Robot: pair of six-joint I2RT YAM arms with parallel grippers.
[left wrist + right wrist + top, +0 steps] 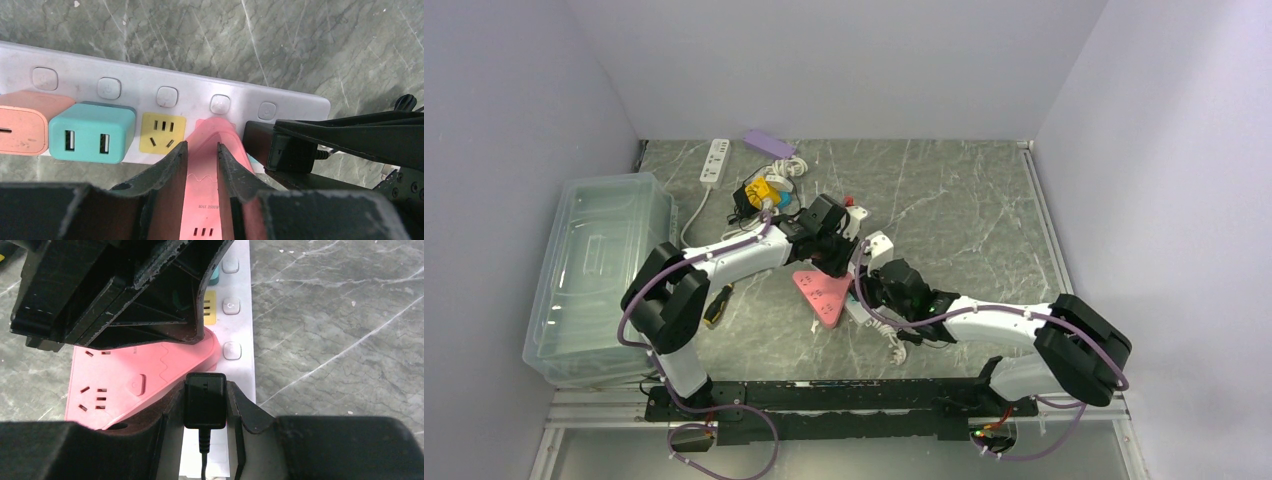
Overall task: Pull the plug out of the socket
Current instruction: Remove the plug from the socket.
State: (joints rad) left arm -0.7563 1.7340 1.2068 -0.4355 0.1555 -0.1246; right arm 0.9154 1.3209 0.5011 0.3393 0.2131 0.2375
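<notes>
Strip [245, 382]: ran 12 to 6 in right wrist view.
Adapter [115, 370]: sat plugged into its 9 side, pinched by left gripper [202, 150].
Plug [205, 407]: sat in Strip, clamped by right gripper [205, 390], cord trailing toward 6.

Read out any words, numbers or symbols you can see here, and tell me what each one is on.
"MAX 2500W": small print on the pink adapter, just above its lower slots.
White power strip: only faint power symbols on its switch buttons, no words.
Black plug: faint raised marks, too blurred to read.
Yellow and black clutter at the back: too small to read.
</notes>
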